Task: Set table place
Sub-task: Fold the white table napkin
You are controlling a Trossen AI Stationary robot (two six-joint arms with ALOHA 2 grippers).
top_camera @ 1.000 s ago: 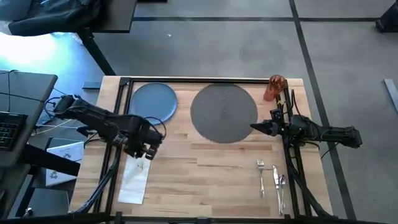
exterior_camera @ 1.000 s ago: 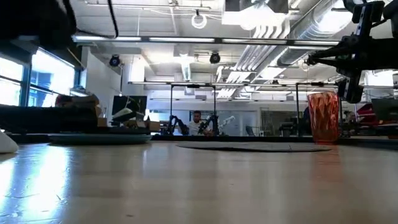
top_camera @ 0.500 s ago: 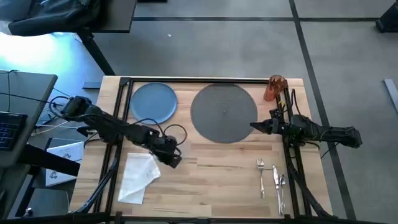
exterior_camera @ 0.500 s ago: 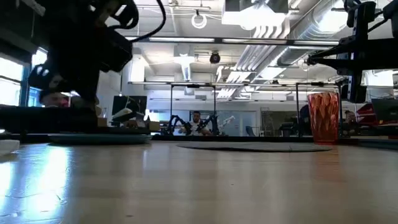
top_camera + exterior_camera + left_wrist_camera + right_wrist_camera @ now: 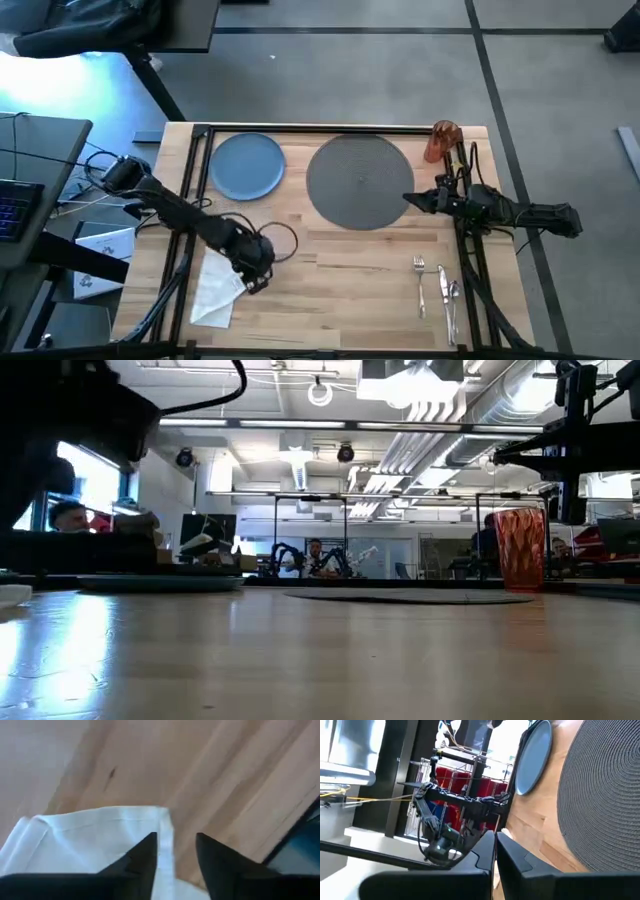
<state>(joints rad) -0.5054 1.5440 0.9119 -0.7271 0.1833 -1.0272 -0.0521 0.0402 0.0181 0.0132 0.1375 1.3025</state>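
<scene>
- Left tool (image 5: 256, 281): poised low over the white napkin (image 5: 218, 292) near the surface's front-left corner; the left wrist view shows its fingers (image 5: 142, 857) apart, straddling one hemmed edge of the cloth, nothing clamped.
- Napkin: rumpled, lying on the wood just inside the black rail (image 5: 178, 275) at the left edge of the surface (image 5: 340, 275).
- Right tool (image 5: 412, 202): fingers together, empty, held at the right rim of the grey mat (image 5: 360, 182), which lies at back centre.
- Blue plate (image 5: 246, 165): back left, just beside the mat, not on it.
- Orange cup (image 5: 440, 141): upright at the back-right corner.
- Fork (image 5: 419, 277), knife (image 5: 442, 290), spoon (image 5: 453, 300): side by side near the front-right corner.
- Risk (judgement): closing on a single hem may lift only one layer, so the napkin unfolds or drags; the rail beside it could snag cloth or a finger.
</scene>
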